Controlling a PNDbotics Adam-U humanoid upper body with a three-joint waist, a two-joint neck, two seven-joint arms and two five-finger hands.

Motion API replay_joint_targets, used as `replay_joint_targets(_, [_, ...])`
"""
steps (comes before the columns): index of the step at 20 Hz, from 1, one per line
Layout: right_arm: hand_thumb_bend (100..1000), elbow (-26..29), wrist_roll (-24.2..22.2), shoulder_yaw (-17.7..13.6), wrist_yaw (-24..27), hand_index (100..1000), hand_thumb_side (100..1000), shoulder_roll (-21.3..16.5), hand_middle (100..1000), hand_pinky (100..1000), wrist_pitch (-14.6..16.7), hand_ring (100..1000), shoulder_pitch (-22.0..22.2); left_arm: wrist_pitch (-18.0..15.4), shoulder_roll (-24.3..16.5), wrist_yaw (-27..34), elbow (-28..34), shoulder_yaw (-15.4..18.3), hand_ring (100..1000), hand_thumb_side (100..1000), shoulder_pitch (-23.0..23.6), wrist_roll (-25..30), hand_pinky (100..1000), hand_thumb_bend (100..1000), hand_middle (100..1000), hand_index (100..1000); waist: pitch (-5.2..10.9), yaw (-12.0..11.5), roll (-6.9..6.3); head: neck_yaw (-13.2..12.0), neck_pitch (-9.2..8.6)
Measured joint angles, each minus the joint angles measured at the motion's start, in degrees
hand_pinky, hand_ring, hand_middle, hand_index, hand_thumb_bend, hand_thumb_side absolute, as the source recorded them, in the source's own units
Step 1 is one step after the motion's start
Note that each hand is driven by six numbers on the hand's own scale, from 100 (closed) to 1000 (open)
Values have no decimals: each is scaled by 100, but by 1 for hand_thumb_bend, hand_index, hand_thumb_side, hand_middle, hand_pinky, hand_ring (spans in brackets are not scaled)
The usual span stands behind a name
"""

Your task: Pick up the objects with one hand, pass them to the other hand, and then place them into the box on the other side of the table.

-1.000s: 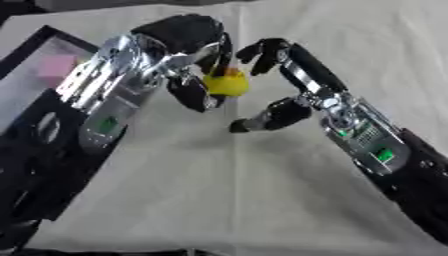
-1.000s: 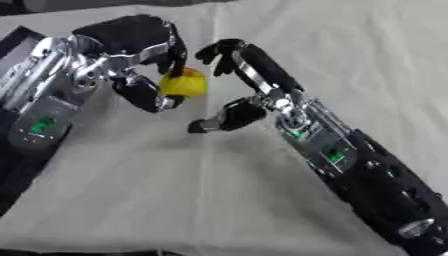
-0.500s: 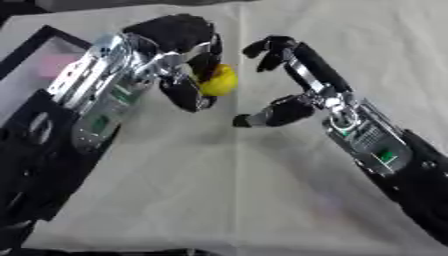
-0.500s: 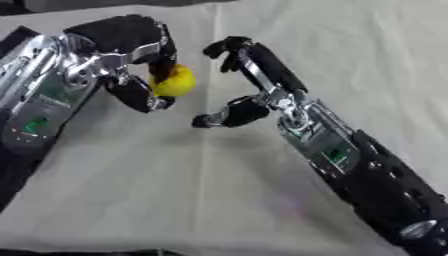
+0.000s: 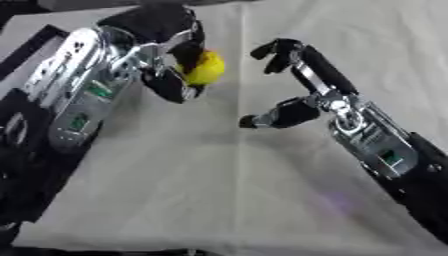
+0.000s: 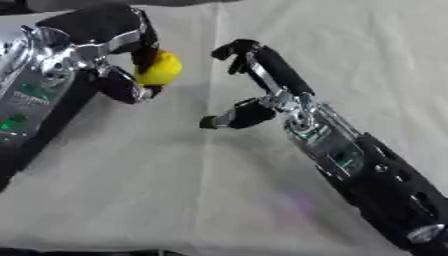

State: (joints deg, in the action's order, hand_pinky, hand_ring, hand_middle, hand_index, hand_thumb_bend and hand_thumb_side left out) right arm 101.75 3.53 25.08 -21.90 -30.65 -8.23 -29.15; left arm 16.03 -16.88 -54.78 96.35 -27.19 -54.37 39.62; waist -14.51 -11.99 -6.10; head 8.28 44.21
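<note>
Above the pale cloth [image 5: 219, 190] in the left eye view: left hand [image 5: 166, 47], black fingers and thumb curled round a small yellow ball [image 5: 204, 68], held off the cloth near its far left part. Just right of the ball, apart from it: right hand [image 5: 293, 82], fingers spread and bent like a claw, thumb low and pointing left, clasping nothing. Silver and black left forearm [image 5: 83, 95] slanting down from the ball to the left edge, green marks on its plate. Right forearm [image 5: 376, 150] slanting from the ball's right toward the lower right corner, green mark on it too. Left of the left forearm, a dark strip at the cloth's border; cannot tell what it is. Far down and to the right of the ball, a faint purple smudge [image 5: 337, 202] on the cloth.

Above the same cloth in the right eye view: ball [image 6: 158, 68] nearer the left edge, pinched by the left hand [image 6: 109, 30], a dark fingertip under it. Right of the ball, a clear gap, then the empty right hand [image 6: 258, 75], upper fingers level with the ball, thumb tip lower. No box seen near the ball.
</note>
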Motion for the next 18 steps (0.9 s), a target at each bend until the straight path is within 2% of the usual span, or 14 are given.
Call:
replay_joint_targets(6, [844, 93, -23, -12, -5, 784, 241, -53, 711, 658, -14, 628, 46, 262, -329, 280, 172, 278, 521, 100, 46, -159, 657, 247, 335, 373, 0, -4, 0, -30, 0])
replay_joint_targets(18, [846, 268, -23, -69, -5, 782, 242, -151, 711, 659, -62, 629, 96, 756, -918, 783, 188, 741, 515, 100, 259, -469, 664, 175, 329, 375, 0, 7, 1, -327, 0])
